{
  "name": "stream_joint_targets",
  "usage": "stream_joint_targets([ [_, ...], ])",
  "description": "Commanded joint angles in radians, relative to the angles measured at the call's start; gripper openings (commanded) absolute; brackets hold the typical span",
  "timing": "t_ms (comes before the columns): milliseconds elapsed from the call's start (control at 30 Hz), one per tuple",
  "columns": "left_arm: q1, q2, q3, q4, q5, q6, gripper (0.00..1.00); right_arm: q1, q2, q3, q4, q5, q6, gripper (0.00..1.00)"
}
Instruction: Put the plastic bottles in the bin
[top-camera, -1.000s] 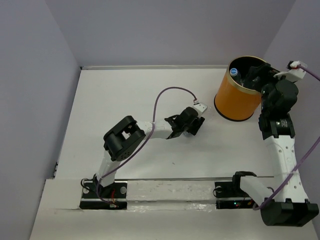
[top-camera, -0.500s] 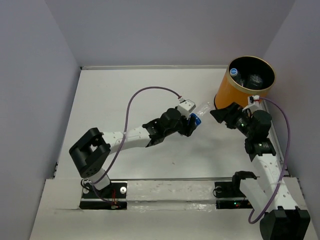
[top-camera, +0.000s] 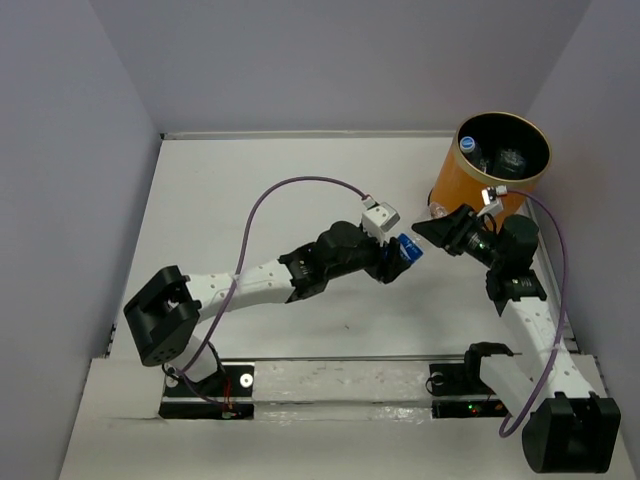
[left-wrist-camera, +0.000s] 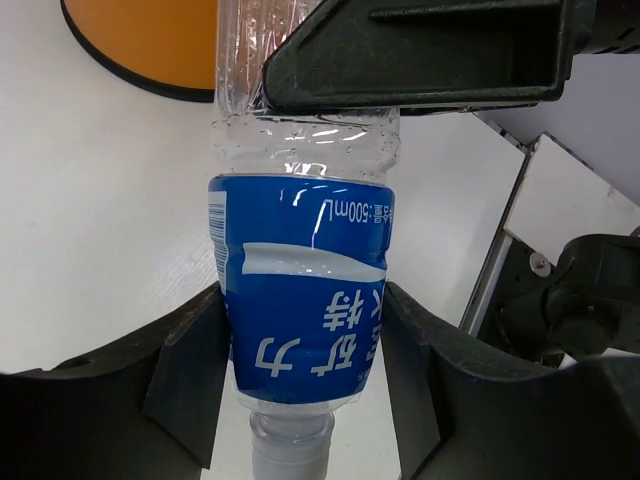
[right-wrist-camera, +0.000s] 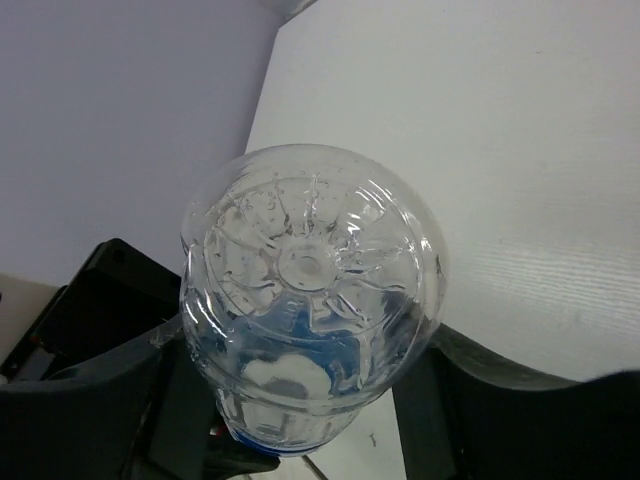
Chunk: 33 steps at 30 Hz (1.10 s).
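- Fingers (left-wrist-camera: 185, 370) of the left gripper (top-camera: 397, 257) pinch the blue-labelled bottle (left-wrist-camera: 300, 300) by its label, neck toward the wrist. It hangs above the worktop (top-camera: 250, 190), just short of the bin (top-camera: 468, 198).
- Fingers (right-wrist-camera: 520, 410) of the right gripper (top-camera: 428, 230) stand on either side of that bottle's clear base end. One lies across it in the left wrist view, but I cannot tell whether they press yet.
- Several bottles (top-camera: 510, 160) already lie inside the bin, one showing a blue cap. No other bottle shows on the worktop.
- By my reading, this is a hand-over of the last bottle in view. What is left is for the right side to take hold, the left to let go, and the bottle to go over the rim and drop.
- Against a second ago, the left gripper, then low at the worktop, has lifted the bottle up.
- The right gripper, over the bin's rim a second ago, was down beside the bin half a second ago, spread and apart from the bottle. Now it surrounds the bottle's base.
- The bin and its contents look unmoved.
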Motion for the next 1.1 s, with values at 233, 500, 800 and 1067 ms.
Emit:
stream_joint_targets([
  [233,-0.009,-0.245,0.081,-0.185,-0.090,-0.024,0.99,0.006,0.043,0.385,-0.066,0.238,-0.151,0.21],
  [500,-0.009,-0.604,0.078,-0.459,-0.343,-0.008,0.99,0.006,0.195,0.818,-0.172,0.896,-0.443,0.19],
  [800,-0.007,-0.850,-0.067,-0.724,-0.651,-0.013,0.99,-0.009,0.439,0.996,-0.140,1.293,-0.855,0.19],
  [1067,0.031,-0.930,-0.156,-0.653,-0.590,0.022,0.99,-0.027,0.520,0.838,-0.105,1.310,-0.809,0.56],
])
